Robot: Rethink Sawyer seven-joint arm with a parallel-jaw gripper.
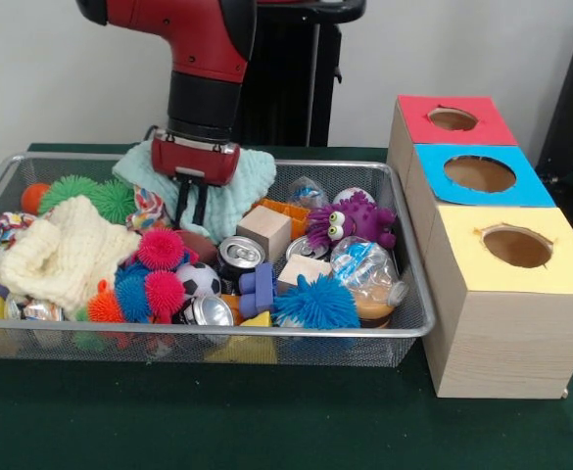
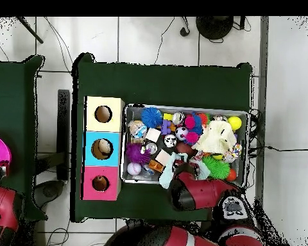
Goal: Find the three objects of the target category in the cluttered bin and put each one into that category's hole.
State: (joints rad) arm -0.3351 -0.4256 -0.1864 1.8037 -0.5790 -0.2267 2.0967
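The search step appears to be in hand: the gripper (image 1: pixel 194 201) hangs low over the far middle of the wire bin (image 1: pixel 415 323), its dark fingers (image 1: pixel 186 201) close together, holding a pale green cloth (image 1: pixel 252 176). The target category is not evident, so the next move calls for picking one item out of the clutter. Spiky balls (image 1: pixel 161 249), cans (image 1: pixel 239 254), wooden blocks (image 1: pixel 264 231) and a cream cloth (image 1: pixel 63 251) crowd the bin. The three-holed box (image 1: pixel 501 323) stands right of it on the tabletop (image 1: pixel 266 431).

bin (image 1: pixel 404 328): packed, no gaps | box holes (image 1: pixel 517 246): open from above | pincer (image 1: pixel 192 204): gripping mint cloth (image 1: pixel 252 181)
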